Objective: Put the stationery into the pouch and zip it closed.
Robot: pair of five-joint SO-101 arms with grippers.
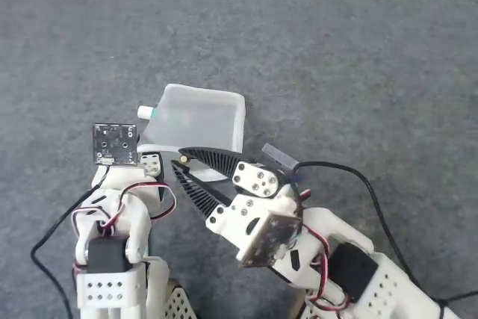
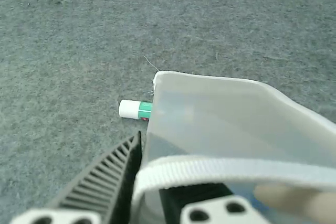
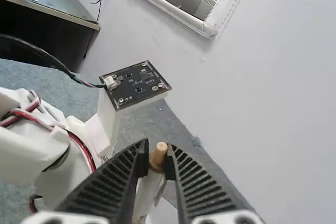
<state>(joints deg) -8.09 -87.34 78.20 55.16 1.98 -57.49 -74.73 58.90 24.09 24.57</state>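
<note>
As it lies on the grey table cover (image 1: 358, 72), the pouch (image 1: 205, 113) sits mid-table just ahead of both arms, its mouth turned toward them.

1. Pouch. Translucent and soft-walled. Judged light and floppy, likely to slide or fold if pushed. Best taken by the white woven band (image 2: 220, 169) along the mouth, which looks like the firmest part. Count: one.

2. Left gripper (image 2: 143, 142). At the pouch's near corner, with one ribbed finger outside the wall and the other dimly seen through it. It appears pressed together on that wall, propping the mouth open.

3. White-capped tube (image 1: 147, 112). It has a green band and lies on the cover against the pouch's side. Its cap is clear of the pouch and the rest is hidden by the wall, so whether it lies beside or under the pouch cannot be told. Judged rigid, smooth and apt to roll. Take it across the barrel. Count: one.

4. Tan-tipped stick (image 3: 158, 158). Pinched between the fingers of the right gripper (image 3: 156, 147), its tip just past them, over the pouch's near edge. Thin, stiff and light by the look. Pencil or pen cannot be told. Count: one.

5. Small bluish piece (image 1: 280, 158). Just beside the right arm's wrist, nature unclear. Count: one.

6. Arms: two, side by side behind the pouch.
</note>
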